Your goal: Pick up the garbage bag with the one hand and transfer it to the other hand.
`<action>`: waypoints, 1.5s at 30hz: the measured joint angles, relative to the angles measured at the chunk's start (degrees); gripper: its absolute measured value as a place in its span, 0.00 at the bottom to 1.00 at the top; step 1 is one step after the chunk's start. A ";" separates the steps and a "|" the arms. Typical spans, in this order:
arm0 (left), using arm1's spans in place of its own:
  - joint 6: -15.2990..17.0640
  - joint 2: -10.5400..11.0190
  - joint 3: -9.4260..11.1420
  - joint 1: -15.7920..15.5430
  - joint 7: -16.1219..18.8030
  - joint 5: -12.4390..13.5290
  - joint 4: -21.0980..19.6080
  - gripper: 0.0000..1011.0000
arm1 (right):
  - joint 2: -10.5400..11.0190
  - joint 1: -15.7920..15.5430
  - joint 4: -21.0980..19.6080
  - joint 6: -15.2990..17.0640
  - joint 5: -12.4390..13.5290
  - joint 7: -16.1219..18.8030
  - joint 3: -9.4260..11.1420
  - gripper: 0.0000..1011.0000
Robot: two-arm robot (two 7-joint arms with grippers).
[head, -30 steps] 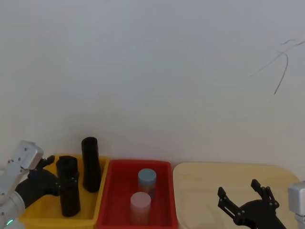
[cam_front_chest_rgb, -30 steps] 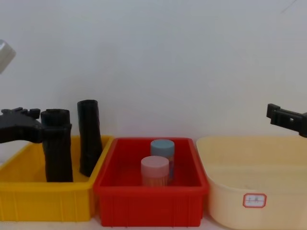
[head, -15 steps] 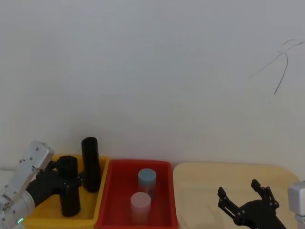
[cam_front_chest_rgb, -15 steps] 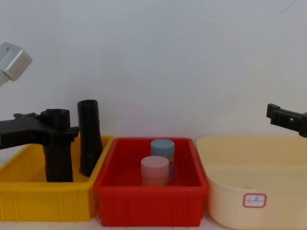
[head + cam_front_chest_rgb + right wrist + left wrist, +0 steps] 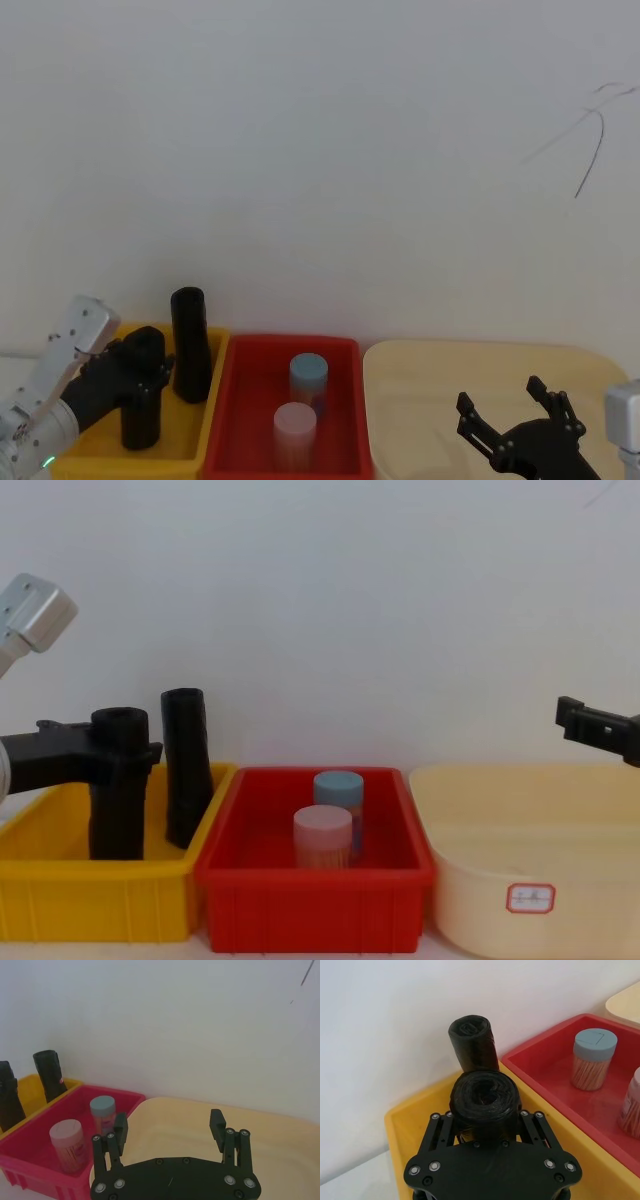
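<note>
The left gripper (image 5: 125, 752) clamps both sides of the garbage bag (image 5: 118, 800) near its top. The roll stands upright in the yellow bin (image 5: 100, 910), its base hidden, perhaps raised. The right gripper (image 5: 170, 1122) hangs spread open, empty

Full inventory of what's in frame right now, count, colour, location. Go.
garbage bag: 1, black, thick roll upright in the yellow bin, nearer the front
slimmer roll: 1, black, leaning at the back of the yellow bin
yellow bin: 1, yellow, on the left
red bin: 1, red, in the middle
blue-lid jar: 1, in the red bin, at the back
pink-lid jar: 1, in the red bin, at the front
cream tub: 1, cream, on the right, with a white label on its front
left gripper: 1, black, closed on the garbage bag near its top
right gripper: 1, black, open above the cream tub
</note>
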 joint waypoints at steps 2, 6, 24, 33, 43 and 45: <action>0.02 -0.02 0.00 -0.01 0.00 0.04 0.01 0.50 | 0.00 0.00 0.00 0.00 0.00 0.00 0.00 0.99; 0.12 0.04 -0.16 0.16 0.00 0.04 -0.33 0.48 | 0.00 0.00 0.00 0.00 0.00 0.00 0.00 0.99; 3.98 1.05 -4.16 1.44 -2.26 -4.76 -9.65 0.44 | 0.00 0.00 0.00 0.00 0.00 0.00 0.00 0.99; 6.86 0.80 -5.59 0.81 -4.62 -8.95 -14.97 0.44 | 0.00 0.00 0.00 0.00 0.00 0.00 0.00 0.99; 9.36 -0.25 -5.45 -0.17 -8.21 -13.58 -18.97 0.44 | 0.02 0.02 -0.03 0.03 0.01 0.25 0.04 0.99; 9.78 -0.64 -5.06 -0.38 -8.99 -14.40 -19.66 0.44 | 0.16 0.10 -0.19 0.12 0.15 0.67 0.08 0.99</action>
